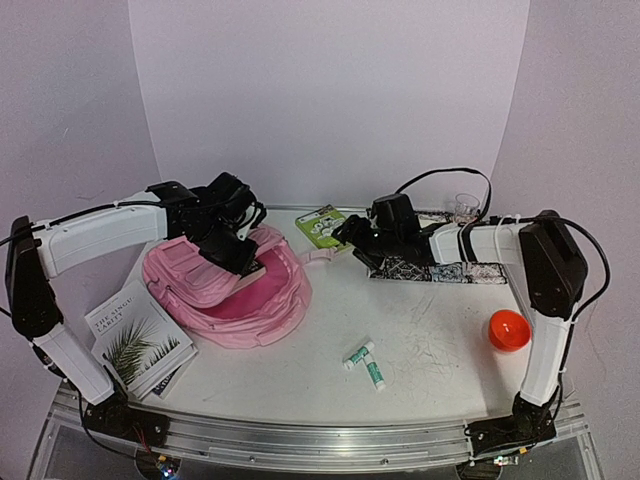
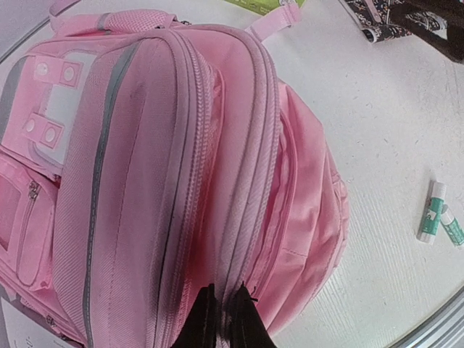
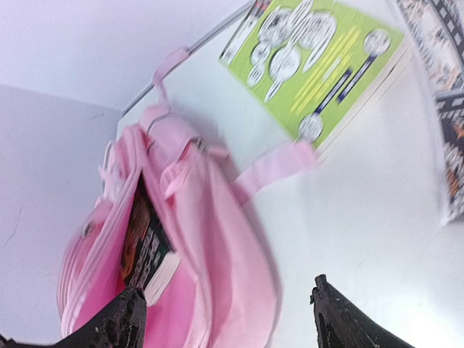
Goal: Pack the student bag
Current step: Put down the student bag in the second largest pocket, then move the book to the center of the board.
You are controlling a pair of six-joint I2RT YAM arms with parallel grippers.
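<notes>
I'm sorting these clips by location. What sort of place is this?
Likely a robot lab booth, not a classroom: a left arm and right arm bolted at the near edge of a white table, plain pale walls close around it, and staged props: the pink student bag, a book, two tubes.

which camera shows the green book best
Right wrist: the green book fills the upper frame, cover drawings visible. Top external shows it small beside the student bag; left wrist catches only a green sliver at its top edge.
</notes>
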